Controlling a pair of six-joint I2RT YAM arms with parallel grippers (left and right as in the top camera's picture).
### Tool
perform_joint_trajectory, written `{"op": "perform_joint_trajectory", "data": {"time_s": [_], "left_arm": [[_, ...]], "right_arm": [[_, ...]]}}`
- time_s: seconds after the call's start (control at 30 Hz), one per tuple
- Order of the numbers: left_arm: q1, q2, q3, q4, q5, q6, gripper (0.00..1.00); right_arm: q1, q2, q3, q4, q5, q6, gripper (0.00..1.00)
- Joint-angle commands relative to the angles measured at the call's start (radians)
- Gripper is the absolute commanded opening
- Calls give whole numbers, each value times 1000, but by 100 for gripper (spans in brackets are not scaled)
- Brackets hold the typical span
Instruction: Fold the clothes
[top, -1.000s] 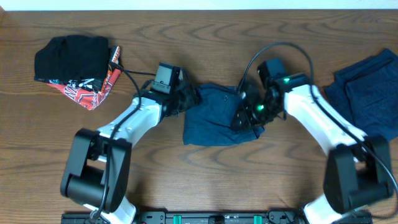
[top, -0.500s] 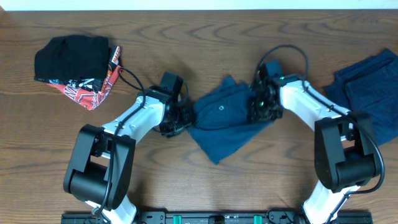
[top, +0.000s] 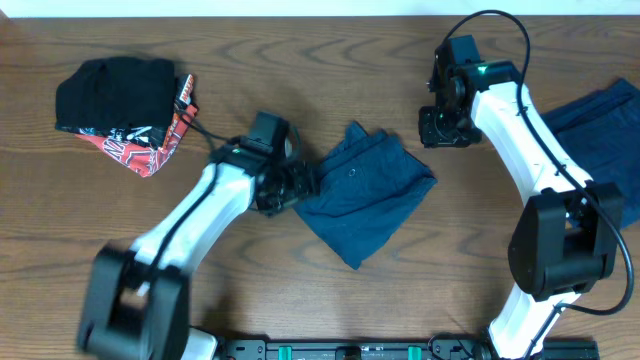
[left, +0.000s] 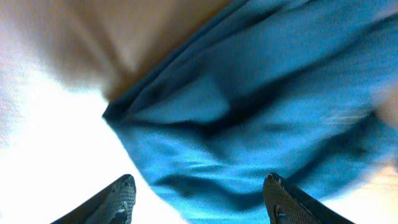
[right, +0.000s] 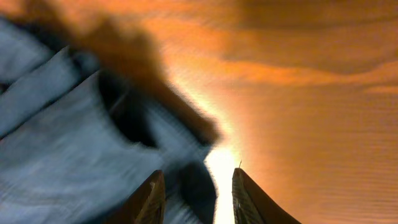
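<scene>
Two grippers are pictured at a navy garment (top: 365, 195), which lies rumpled and askew in the middle of the table (top: 300, 60), one corner turned toward the robot; the left gripper (top: 297, 186) is set at the cloth's left edge, fingers spread wide and nothing pinched, while the right gripper (top: 440, 128) is held off beyond the upper right corner, its fingers parted by a narrower gap and empty; flattening is judged to be the step in hand, so opposite edges are best pinched near their corners and drawn apart until the ridges seen from the left wrist are pulled out, before any half is laid over; a second navy garment (top: 600, 125) is left at the right edge beside the right arm, where it could be snagged; a black cloth bundle (top: 115, 90) and a red printed cloth (top: 150, 145) are stacked together at far left
</scene>
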Motion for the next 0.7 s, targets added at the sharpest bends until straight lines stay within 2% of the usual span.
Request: {"op": "perform_joint_trajectory", "data": {"time_s": [0.0,0.17,0.33,0.5,0.57,0.67], "left_arm": [[0,-116,6,55,-103,79,66],[-14,-135,6,205,-90,209,55],[-70,-58,6,241,47,346,53],[-137,43,5,245,49,474,53],[-145,82,5,251,16,486,53],[-141,147,5,256,-142,484,53]], "right_arm": [[5,-41,16,-33,-174,-49,34],[14,-45,2,-127,-302,-99,35],[36,-46,-62,-203,-366,-139,34],[66,-45,-171,-206,-391,-161,35],[79,-46,-217,-180,-391,-161,35],[91,-45,-303,-65,-377,-160,35]]}}
